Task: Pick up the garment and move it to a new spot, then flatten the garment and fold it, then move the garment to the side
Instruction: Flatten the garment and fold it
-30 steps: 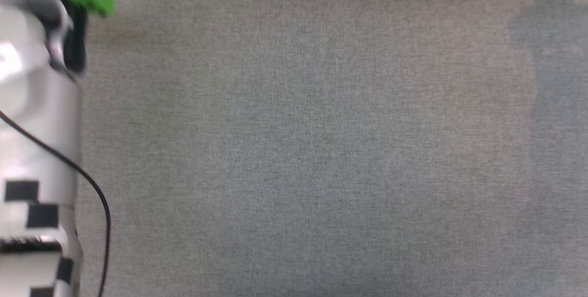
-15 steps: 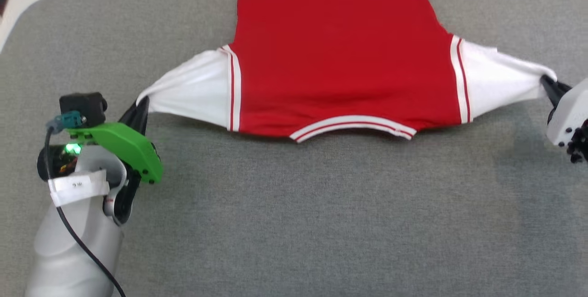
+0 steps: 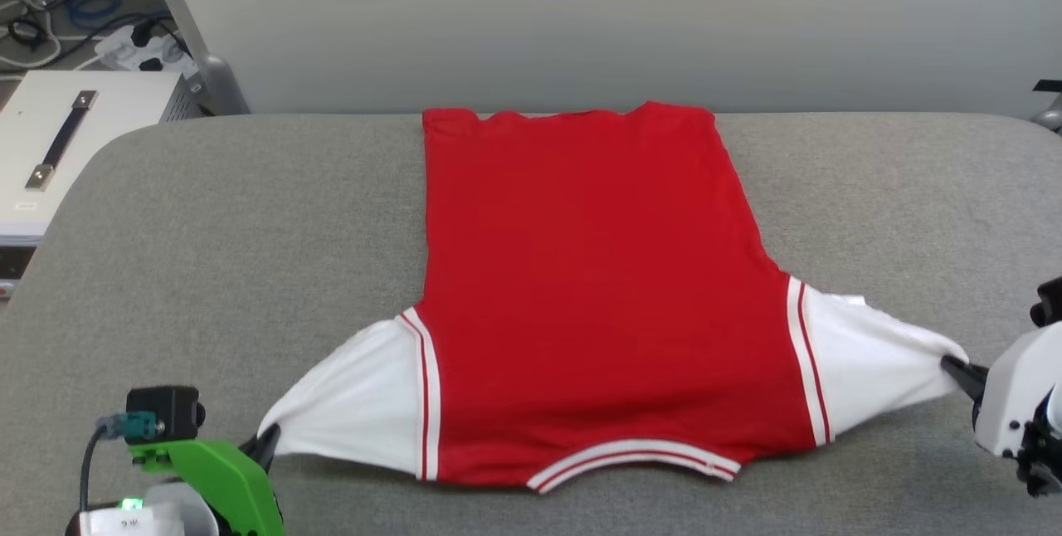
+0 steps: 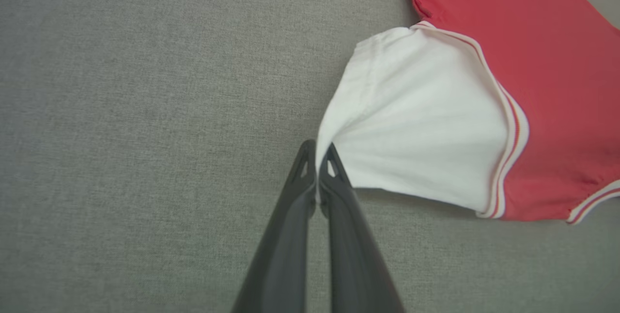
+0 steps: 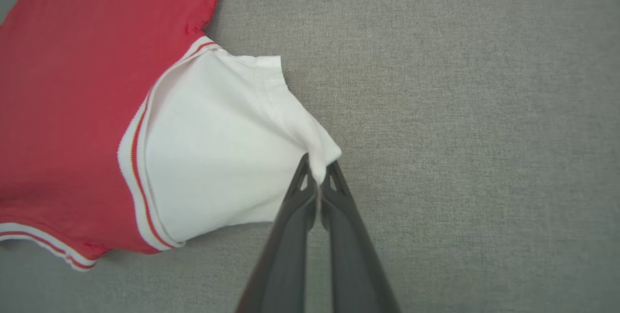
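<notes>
Two sleeve tips (image 4: 339, 129) pinched: our left hand (image 4: 317, 150) clamped on one, right hand (image 5: 317, 164) on other. Garment (image 3: 581, 287) lies spread between them on tabletop (image 3: 207, 212). Flattening nearly done, we judge; fold, side move pending.

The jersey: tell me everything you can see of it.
The jersey is red knit cloth with white sleeves and red-white striped trim at the armholes and collar. It lies flat, plain side up, on the grey fabric table, collar toward the robot, hem by the far edge. Both sleeves are drawn outward: the left gripper is shut on one sleeve tip, the right gripper on the other.
</notes>
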{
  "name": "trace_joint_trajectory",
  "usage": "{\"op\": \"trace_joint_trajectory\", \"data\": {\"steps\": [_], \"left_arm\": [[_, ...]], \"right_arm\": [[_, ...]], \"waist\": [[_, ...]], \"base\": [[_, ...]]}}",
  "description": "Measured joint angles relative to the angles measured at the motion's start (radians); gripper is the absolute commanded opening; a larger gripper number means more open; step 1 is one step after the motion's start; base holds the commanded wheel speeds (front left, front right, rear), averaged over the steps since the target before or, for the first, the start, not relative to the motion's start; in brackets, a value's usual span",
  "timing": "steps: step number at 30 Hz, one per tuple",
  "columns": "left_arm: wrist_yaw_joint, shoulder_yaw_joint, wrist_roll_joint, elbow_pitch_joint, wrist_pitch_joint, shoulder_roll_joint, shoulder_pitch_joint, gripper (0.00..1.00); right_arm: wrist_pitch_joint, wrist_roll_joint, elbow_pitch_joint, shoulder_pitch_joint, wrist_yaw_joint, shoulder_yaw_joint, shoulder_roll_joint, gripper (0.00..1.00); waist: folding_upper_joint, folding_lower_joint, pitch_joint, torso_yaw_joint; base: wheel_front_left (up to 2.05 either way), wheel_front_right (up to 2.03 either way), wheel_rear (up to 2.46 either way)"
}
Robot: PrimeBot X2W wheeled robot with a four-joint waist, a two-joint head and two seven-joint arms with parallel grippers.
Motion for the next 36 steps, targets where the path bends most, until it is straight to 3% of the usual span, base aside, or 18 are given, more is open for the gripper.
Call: {"op": "trace_joint_trajectory", "data": {"steps": [9,21,22,28,36], "left_arm": [[0.074,0.006,-0.047,-0.225,0.102,0.006,0.215,0.0],[0.118,-0.031,-0.05,-0.407,0.22,0.025,0.304,0.0],[0.125,-0.041,-0.032,-0.432,0.231,0.038,0.303,0.0],[0.137,-0.074,0.001,-0.546,0.266,0.046,0.271,0.0],[0.132,-0.113,0.023,-0.629,0.293,0.055,0.2,0.0]], "right_arm": [[0.236,0.0,-0.244,0.273,0.0,-0.166,0.011,0.0],[0.423,-0.125,-0.509,0.396,0.0,-0.365,0.156,0.0],[0.442,-0.136,-0.543,0.395,-0.001,-0.364,0.161,1.0],[0.479,-0.128,-0.633,0.344,-0.001,-0.386,0.166,1.0],[0.538,-0.137,-0.641,0.079,-0.001,-0.372,0.144,1.0]], "waist": [[0.0,0.0,-0.052,-0.042],[0.0,0.0001,-0.023,-0.068],[0.0,0.0,-0.011,-0.067],[0.0,0.0001,0.05,-0.056],[0.0,0.0001,0.177,-0.015]], "base": [[0.0,0.0,0.0],[0.0,0.0,0.0],[0.0,0.0,0.0],[0.0,0.0,0.0],[0.0,0.0,0.0]]}}
